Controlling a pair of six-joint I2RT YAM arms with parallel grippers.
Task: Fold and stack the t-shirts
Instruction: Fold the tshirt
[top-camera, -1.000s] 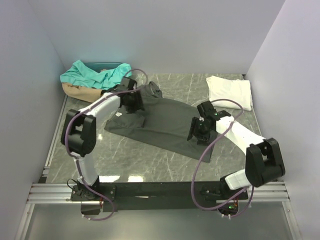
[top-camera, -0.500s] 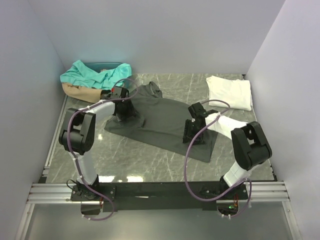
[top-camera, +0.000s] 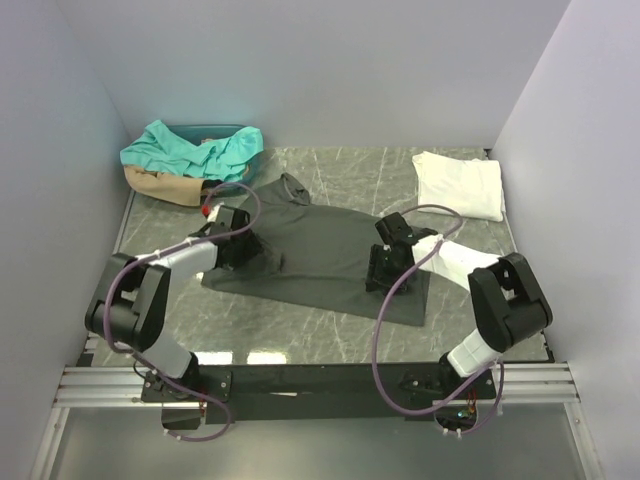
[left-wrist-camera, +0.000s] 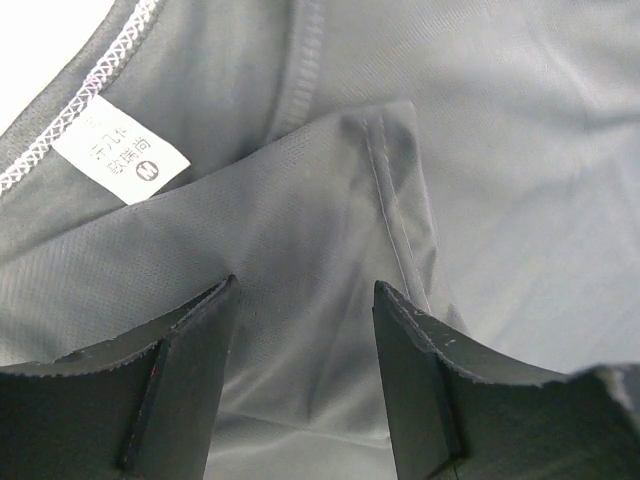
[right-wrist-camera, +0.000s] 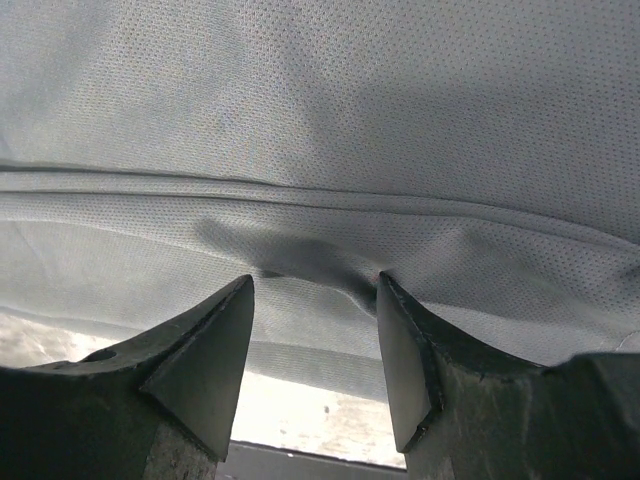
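The dark charcoal t-shirt (top-camera: 320, 250) lies spread flat in the middle of the table. Its white neck label (left-wrist-camera: 120, 155) and a folded-in sleeve (left-wrist-camera: 330, 200) show in the left wrist view. My left gripper (top-camera: 240, 250) is open and low over the shirt's left part, its fingers (left-wrist-camera: 190, 370) either side of cloth (left-wrist-camera: 300, 330). My right gripper (top-camera: 383, 268) is open and low over the shirt's right side, its fingertips (right-wrist-camera: 410, 350) at a crease in the cloth (right-wrist-camera: 300, 215). The folded white t-shirt (top-camera: 460, 185) lies at the back right.
A teal shirt (top-camera: 190, 148) and a tan shirt (top-camera: 160, 185) lie heaped at the back left corner. Walls close in the left, back and right sides. Bare marble table (top-camera: 300, 325) shows in front of the grey shirt and under its hem (right-wrist-camera: 320, 390).
Both grippers have come down and toward the near edge onto the grey shirt. The left one moved from the collar to the left sleeve. The shirt has shifted slightly to the near left.
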